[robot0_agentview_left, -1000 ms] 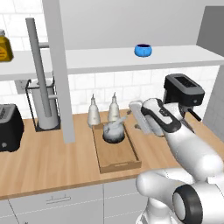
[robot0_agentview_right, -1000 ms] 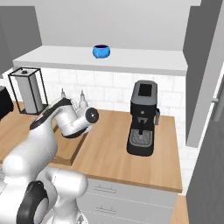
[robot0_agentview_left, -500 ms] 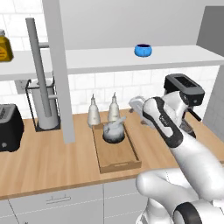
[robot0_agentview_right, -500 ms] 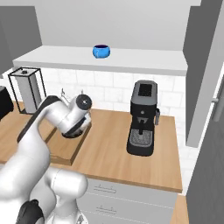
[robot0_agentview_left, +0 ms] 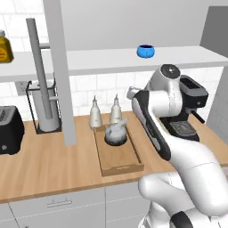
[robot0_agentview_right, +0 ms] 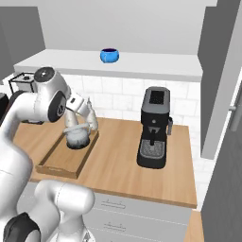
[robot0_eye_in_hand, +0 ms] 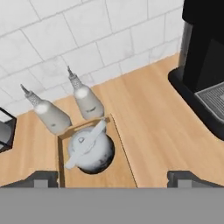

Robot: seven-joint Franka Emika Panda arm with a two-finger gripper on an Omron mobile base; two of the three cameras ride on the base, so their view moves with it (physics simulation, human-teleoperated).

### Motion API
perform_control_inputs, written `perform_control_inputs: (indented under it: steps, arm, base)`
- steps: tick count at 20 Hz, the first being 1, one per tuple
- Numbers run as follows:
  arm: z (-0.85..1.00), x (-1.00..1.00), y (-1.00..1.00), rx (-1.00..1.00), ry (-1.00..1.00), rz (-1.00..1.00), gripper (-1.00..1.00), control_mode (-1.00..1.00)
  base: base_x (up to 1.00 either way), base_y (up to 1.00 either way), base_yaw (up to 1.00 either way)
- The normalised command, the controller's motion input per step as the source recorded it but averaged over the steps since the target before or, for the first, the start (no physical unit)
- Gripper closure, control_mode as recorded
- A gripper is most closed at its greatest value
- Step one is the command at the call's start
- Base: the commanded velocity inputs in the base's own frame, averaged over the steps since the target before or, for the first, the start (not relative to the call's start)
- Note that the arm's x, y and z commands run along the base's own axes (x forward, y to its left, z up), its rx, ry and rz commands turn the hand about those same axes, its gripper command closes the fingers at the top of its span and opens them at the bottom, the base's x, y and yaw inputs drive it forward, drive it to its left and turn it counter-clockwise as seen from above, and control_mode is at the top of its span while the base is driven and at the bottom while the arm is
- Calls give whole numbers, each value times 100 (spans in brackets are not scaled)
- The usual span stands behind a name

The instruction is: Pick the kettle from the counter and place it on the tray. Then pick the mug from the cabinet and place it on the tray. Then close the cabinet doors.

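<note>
arm raised since before, kettle (robot0_agentview_left: 116,133) resting on tray (robot0_agentview_left: 120,160)

The kettle (robot0_agentview_left: 116,133) sits on the tray (robot0_agentview_left: 120,159); the mug (robot0_agentview_left: 145,50) is shelved.

You face a wall of white rectangular tiles (robot0_agentview_left: 84,87) under a plain grey upper wall (robot0_agentview_left: 116,18). A black espresso machine (robot0_agentview_right: 154,126) stands at the right, a black toaster (robot0_agentview_left: 10,130) at the far left, pale grey drawer fronts (robot0_agentview_left: 53,205) below.
</note>
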Motion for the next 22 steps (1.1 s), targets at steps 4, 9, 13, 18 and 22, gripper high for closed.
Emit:
perform_control_inputs:
  steps: [4, 9, 13, 18, 22]
  arm:
    - [7, -9, -56, -7, -6, 6, -100, -100]
    - [91, 5, -50, -1, -12, 1, -100, -100]
    - [100, 34, -14, -13, -1, -2, -100, -100]
    - [78, 47, -12, -17, 0, -6, -100, -100]
    - [20, 67, -9, -10, 0, 0, -100, -100]
  base:
    - [0, 0, 0]
    - [0, 0, 0]
    - [0, 0, 0]
    - [0, 0, 0]
    - [0, 0, 0]
